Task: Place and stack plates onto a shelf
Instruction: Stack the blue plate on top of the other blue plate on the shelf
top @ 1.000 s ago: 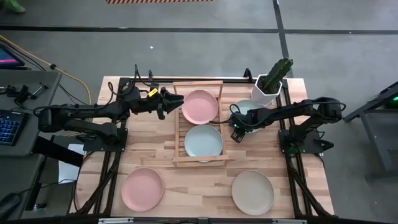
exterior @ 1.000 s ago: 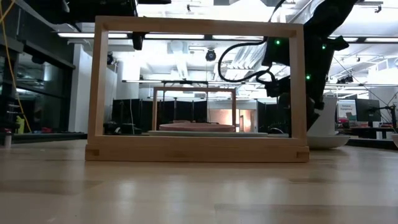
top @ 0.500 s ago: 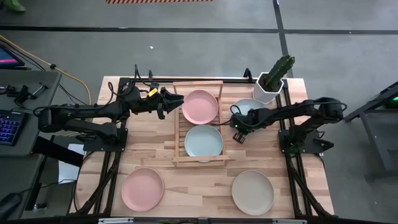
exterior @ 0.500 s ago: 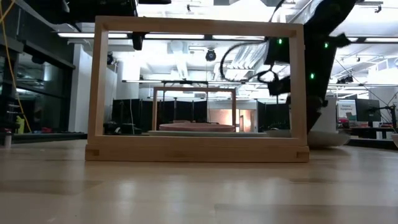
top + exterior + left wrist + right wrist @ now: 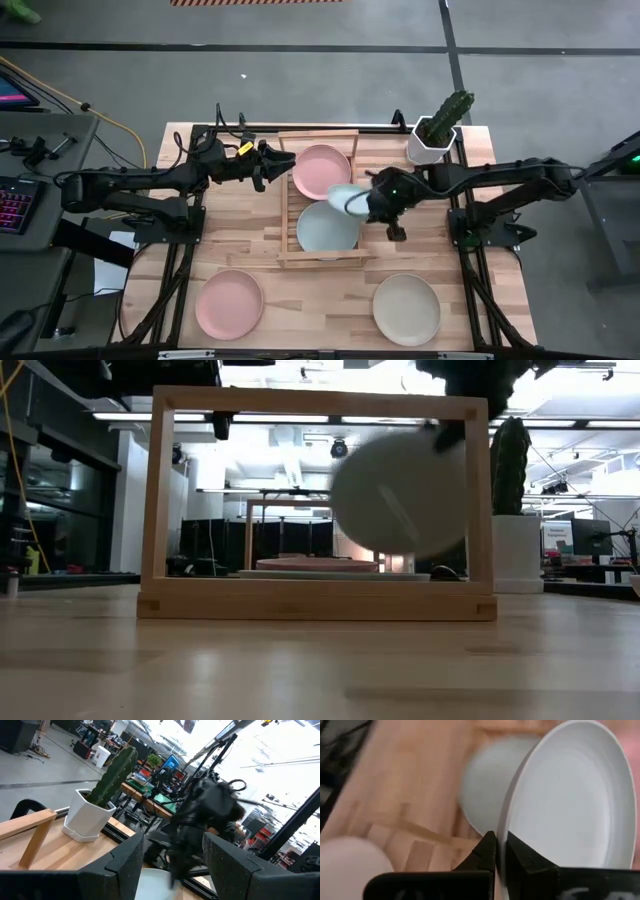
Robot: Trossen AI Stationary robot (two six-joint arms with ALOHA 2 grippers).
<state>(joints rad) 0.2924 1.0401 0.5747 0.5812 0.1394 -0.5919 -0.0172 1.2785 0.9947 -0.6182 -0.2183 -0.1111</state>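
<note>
- The right gripper (image 5: 372,205) sits just right of centre in the high view, above the right rail of the shelf (image 5: 287,215); its fingers (image 5: 487,851) are closed on the rim of a pale blue-green plate (image 5: 348,199), with only a thin gap between them where the rim sits.
- That held plate is tilted steeply on edge, lifted off the table (image 5: 320,300), hanging over the shelf between the two plates already lying in it.
- In the low view the held plate (image 5: 400,492) shows as a pale round disc in the right part of the wooden frame of the shelf (image 5: 160,500), clear of the plates below.
- A pink plate (image 5: 321,170) lies flat in the shelf's upper section, and a second pale blue-green plate (image 5: 322,230) lies flat in the lower section.
- Another pink plate (image 5: 229,304) rests on the table at lower left of the high view; a cream plate (image 5: 406,308) rests at lower right.
- The left gripper (image 5: 268,164) hovers just left of the shelf's upper part, near the pink plate; its fingers (image 5: 125,865) are spread apart and hold nothing.
- A cactus in a white pot (image 5: 433,135) stands at the table's upper right corner.
</note>
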